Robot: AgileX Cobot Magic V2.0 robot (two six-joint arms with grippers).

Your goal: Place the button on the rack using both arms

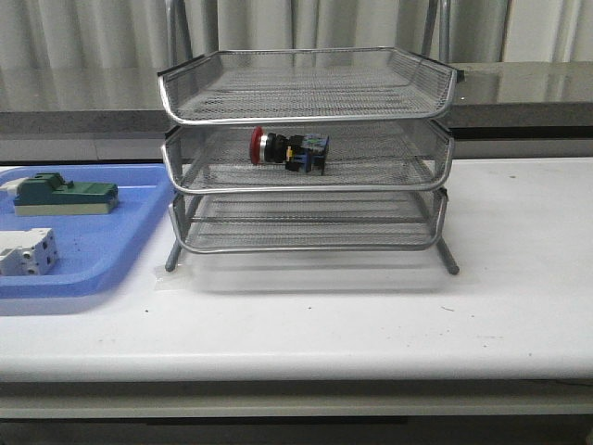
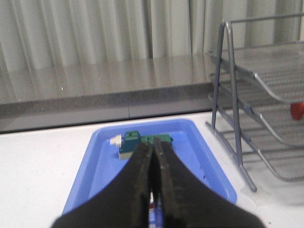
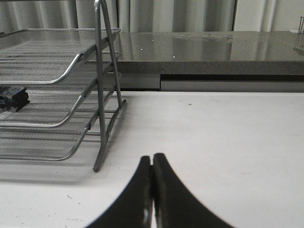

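Left hand (image 2: 152, 180): I see it clenched, empty, above the blue tray (image 2: 107, 164); right hand (image 3: 152, 190): clenched, empty, over bare tabletop (image 3: 228, 142). Button (image 1: 289, 149): red cap, black collar, blue-black block, lying sideways in the rack (image 1: 306, 153) middle tier. Tray holds green block (image 1: 65, 196), white terminal block (image 1: 26, 252)
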